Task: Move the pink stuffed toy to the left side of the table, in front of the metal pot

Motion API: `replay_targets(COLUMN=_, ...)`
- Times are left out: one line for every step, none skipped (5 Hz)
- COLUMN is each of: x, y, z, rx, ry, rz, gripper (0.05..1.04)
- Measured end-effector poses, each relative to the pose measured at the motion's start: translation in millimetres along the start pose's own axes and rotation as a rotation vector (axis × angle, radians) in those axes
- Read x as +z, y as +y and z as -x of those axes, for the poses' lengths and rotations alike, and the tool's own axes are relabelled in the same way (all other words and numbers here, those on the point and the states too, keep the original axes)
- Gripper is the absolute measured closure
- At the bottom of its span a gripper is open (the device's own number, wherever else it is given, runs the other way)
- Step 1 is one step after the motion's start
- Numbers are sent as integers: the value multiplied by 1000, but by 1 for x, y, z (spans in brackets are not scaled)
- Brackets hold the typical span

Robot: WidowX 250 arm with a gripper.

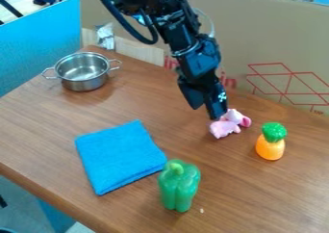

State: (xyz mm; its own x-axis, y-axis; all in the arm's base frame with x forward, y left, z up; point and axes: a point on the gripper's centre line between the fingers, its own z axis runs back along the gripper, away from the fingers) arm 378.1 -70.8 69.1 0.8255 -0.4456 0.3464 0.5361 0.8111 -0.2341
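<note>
The black gripper (pixel 206 112) hangs over the right middle of the table, tilted downward, with its two fingers a little apart. Just below and to the right of its fingertips lies a pink plush toy (pixel 225 126), partly hidden behind the nearer finger; whether they touch I cannot tell. Right of the toy, an orange toy pineapple (pixel 271 147) with a green top stands upright. A green bell pepper (pixel 179 186) stands near the front. To its upper left lies a folded blue cloth (pixel 119 155). At the back left is a metal pot (pixel 83 72) with two handles.
The wooden table (pixel 38 126) has its front edge running diagonally at lower left. A cardboard panel (pixel 270 39) stands along the back, and a blue panel (pixel 38 44) along the left. A silvery packet (pixel 105 36) is behind the pot, near the back corner.
</note>
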Motion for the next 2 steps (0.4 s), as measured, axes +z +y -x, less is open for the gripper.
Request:
replay_targets(x=-2, y=-2, z=-1, rx=-8, ry=2, rz=-9, gripper=78)
replay_targets(x=-4, y=-8, z=-3, rx=-27, ry=6, rz=-10, gripper=78)
